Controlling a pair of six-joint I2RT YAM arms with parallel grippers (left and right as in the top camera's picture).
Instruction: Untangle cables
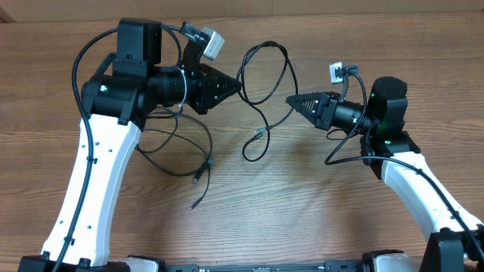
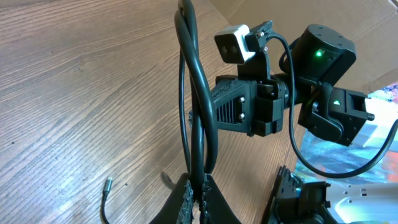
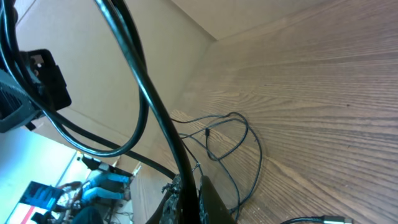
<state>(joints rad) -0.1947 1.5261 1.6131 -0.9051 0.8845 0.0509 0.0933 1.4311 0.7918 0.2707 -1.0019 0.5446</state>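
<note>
Thin black cables lie tangled on the wooden table. One cable (image 1: pixel 266 69) loops between the two grippers, and its tail drops to a small plug (image 1: pixel 259 133). My left gripper (image 1: pixel 239 89) is shut on this cable; in the left wrist view two strands (image 2: pixel 198 93) rise out of the shut gripper (image 2: pixel 200 194). My right gripper (image 1: pixel 288 100) faces it from the right and is shut on a cable strand (image 3: pixel 144 84) that runs up out of the gripper (image 3: pixel 188 198). More cable (image 1: pixel 180 143) lies coiled under the left arm, ending in plugs (image 1: pixel 198 180).
The two gripper tips point at each other a short way apart near the table's far middle. A loose plug end (image 2: pixel 107 185) lies on the wood left of my left gripper. Thin cable loops (image 3: pixel 227 137) lie on the table beyond the right gripper.
</note>
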